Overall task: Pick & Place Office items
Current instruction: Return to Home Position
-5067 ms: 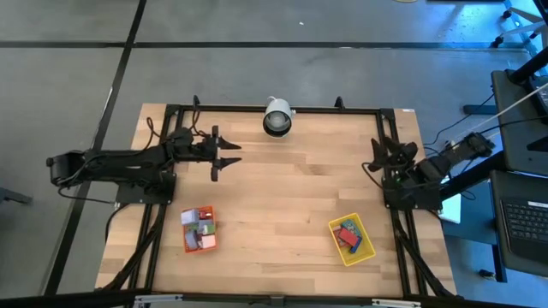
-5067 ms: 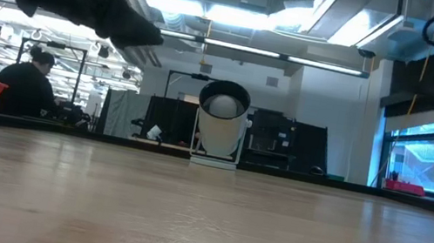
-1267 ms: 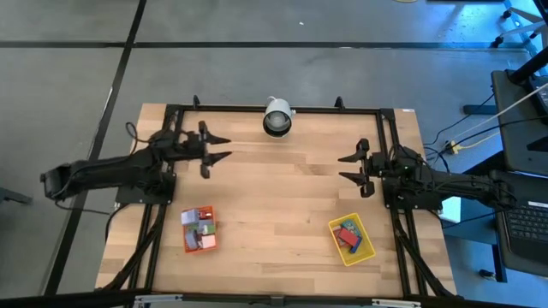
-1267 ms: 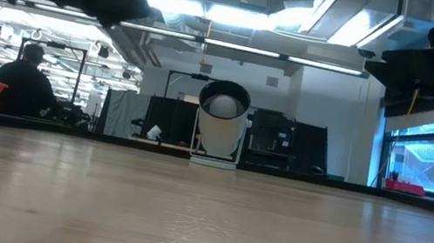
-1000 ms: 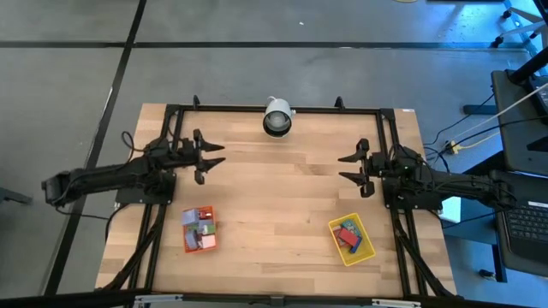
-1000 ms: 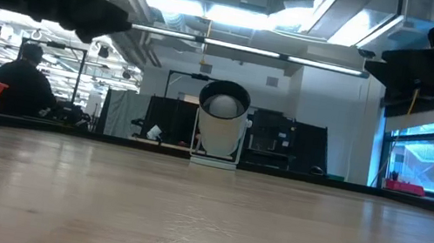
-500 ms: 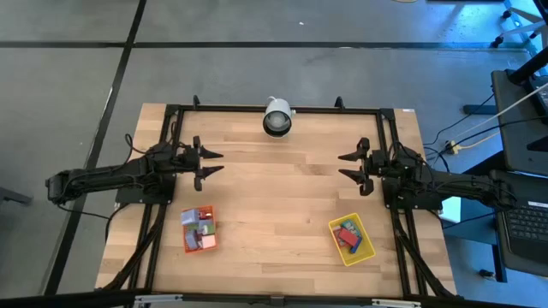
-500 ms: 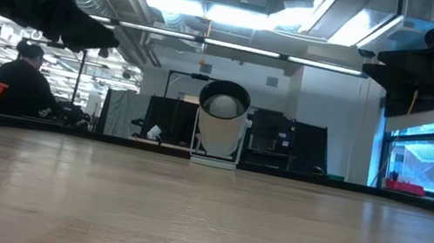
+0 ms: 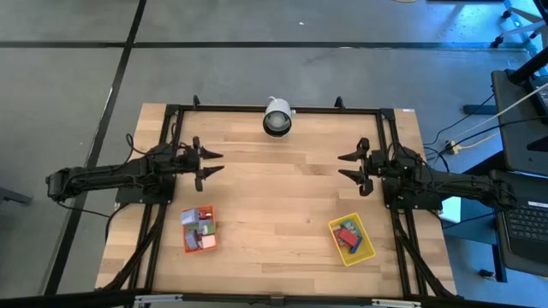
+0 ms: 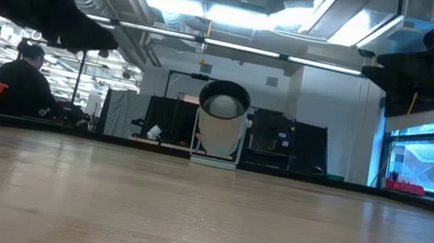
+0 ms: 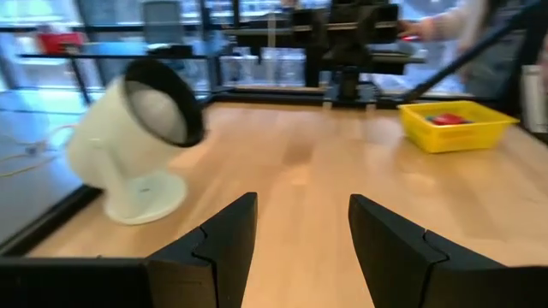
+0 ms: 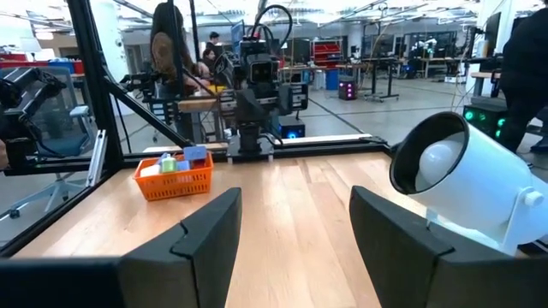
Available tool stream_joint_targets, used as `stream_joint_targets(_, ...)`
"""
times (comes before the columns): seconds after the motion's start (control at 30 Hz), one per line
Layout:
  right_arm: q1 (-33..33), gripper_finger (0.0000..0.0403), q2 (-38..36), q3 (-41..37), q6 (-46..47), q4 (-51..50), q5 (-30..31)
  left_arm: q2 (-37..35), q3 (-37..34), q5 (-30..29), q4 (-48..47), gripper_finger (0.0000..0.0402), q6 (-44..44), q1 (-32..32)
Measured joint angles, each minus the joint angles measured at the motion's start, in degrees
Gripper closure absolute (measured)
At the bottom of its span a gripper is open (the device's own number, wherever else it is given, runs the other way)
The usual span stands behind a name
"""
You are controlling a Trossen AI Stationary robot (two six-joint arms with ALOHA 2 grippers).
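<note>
- Left pincer [image 9: 208,162]: fingers spread wide, holding nothing; raised above the tabletop [image 9: 282,197] at its left side, pointing toward the centre.
- Right pincer [image 9: 344,166]: likewise wide and bare, at the right side, facing the left one, well apart from it.
- Office items [image 9: 199,227]: mixed-colour heap in the orange basket [image 9: 202,248], front left; further pieces, red and teal among them, in the yellow basket [image 9: 364,251], front right.
- White round-headed device [image 9: 276,117] stands mid far edge.

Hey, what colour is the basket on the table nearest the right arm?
The basket is yellow; the high view shows it best.
</note>
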Motion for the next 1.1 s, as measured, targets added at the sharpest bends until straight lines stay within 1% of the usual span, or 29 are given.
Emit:
stream_joint_targets(0.03, 0.0, 0.0184, 0.0, 0.0, 0.0, -0.1, 0.2, 0.0, 0.0, 1.4, 0.0, 0.0219, -0.1, 0.0)
stream_joint_targets(0.1, 0.0, 0.0184, 0.0, 0.0, 0.0, -0.1, 2.3, 0.0, 0.0, 2.8, 0.0, 0.0219, -0.6, 0.0)
stream_joint_targets(0.17, 0.0, 0.0185, 0.0, 0.0, 0.5, -0.2, 5.9, 0.0, 0.0, 3.0, 0.0, 0.0219, -1.6, 0.0)
stream_joint_targets(0.23, 0.0, 0.0190, 0.0, 0.0, 0.9, -0.2, 7.9, 0.0, 0.0, 3.0, 0.0, 0.0219, -2.6, 0.0)
stream_joint_targets(0.4, 0.0, 0.0210, 0.0, 0.0, 1.5, -0.1, 8.0, 0.0, 0.0, 3.0, 0.5, 0.0219, -5.6, 0.0)
stream_joint_targets(0.57, 0.0, 0.0229, 0.0, 0.0, 2.5, -0.1, 11.8, 0.0, 0.0, -0.1, 0.9, 0.0219, -7.7, 0.0)
stream_joint_targets(0.7, 0.0, 0.0236, 0.0, 0.0, 5.1, 0.0, 15.4, 0.0, 0.0, -1.5, 0.9, 0.0219, -9.3, 0.0)
stream_joint_targets(0.9, 0.0, 0.0237, 0.0, 0.0, 8.0, 0.6, 15.3, 0.0, 0.0, -3.1, 0.9, 0.0219, -11.1, 0.0)
stream_joint_targets(0.97, 0.0, 0.0240, 0.0, 0.0, 8.8, 0.6, 12.6, 0.0, 0.0, -3.1, 0.8, 0.0219, -11.5, 0.0)
stream_joint_targets(1.1, 0.0, 0.0249, 0.0, 0.0, 8.8, 2.0, 3.9, 0.0, 0.0, -3.2, 0.8, 0.0219, -11.5, 0.0)
